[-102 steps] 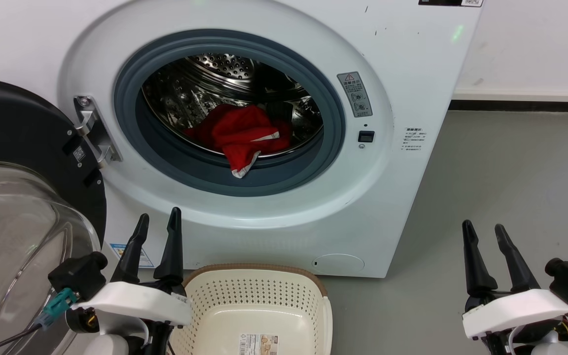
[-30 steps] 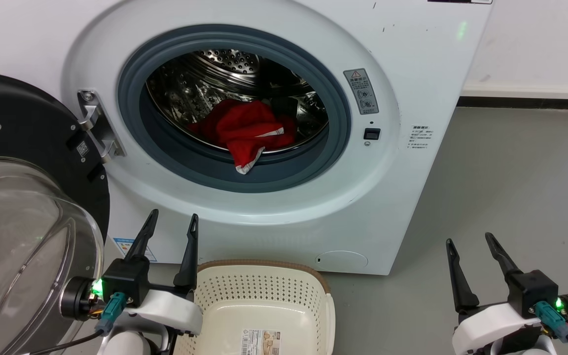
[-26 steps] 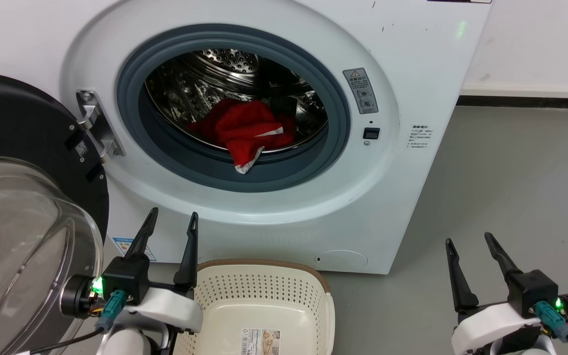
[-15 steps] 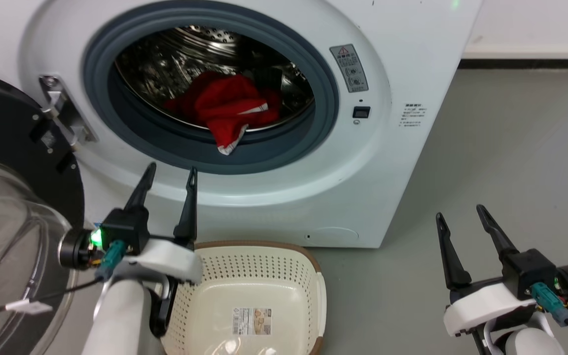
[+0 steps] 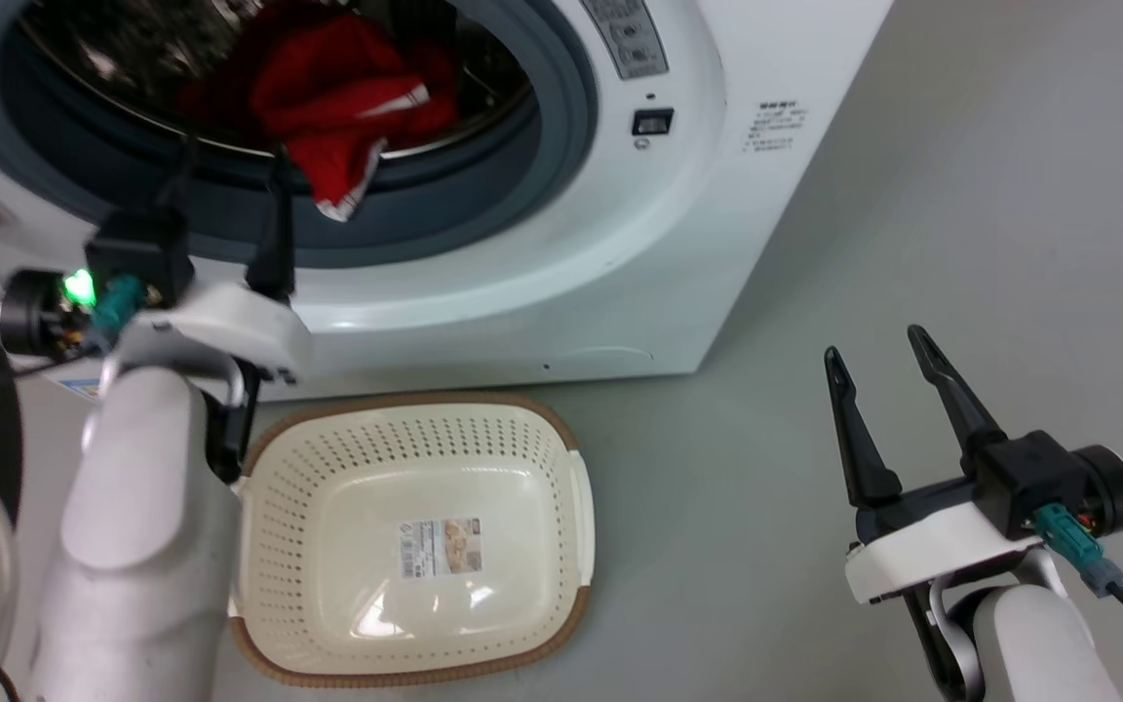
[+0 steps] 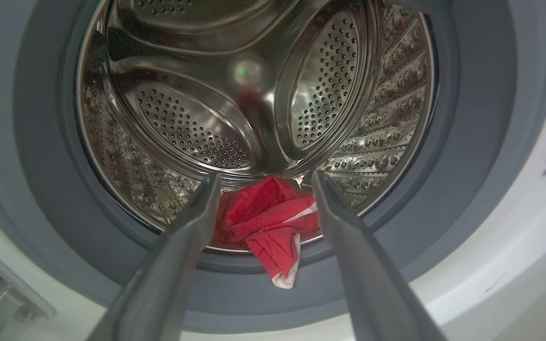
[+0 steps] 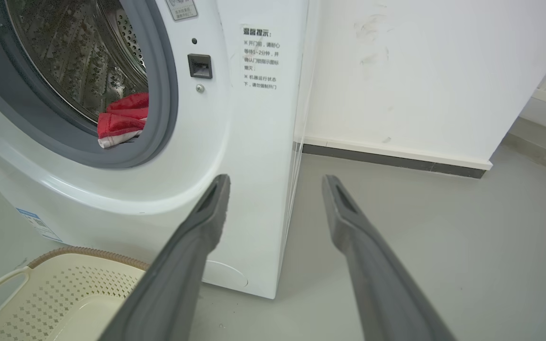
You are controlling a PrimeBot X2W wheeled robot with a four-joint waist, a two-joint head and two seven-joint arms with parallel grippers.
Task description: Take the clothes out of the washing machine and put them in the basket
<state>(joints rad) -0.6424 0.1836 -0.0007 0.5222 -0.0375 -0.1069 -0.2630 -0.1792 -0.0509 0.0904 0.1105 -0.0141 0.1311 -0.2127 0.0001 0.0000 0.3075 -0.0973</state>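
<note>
Facing the washing machine [image 5: 542, 253] drum, left gripper [image 6: 266, 176] spread wide, empty: reach step. Next: advance, pinch the clothes [image 6: 266, 222]. Remaining gap hard to judge.

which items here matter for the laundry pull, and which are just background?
Job:
clothes, inside the washing machine
basket, empty
left gripper, open at the porthole

Background:
right gripper, open over the floor
baseboard
instruction sticker

Clothes [image 5: 328, 97] in washing machine [image 5: 542, 244], basket [image 5: 406, 439] below
</note>
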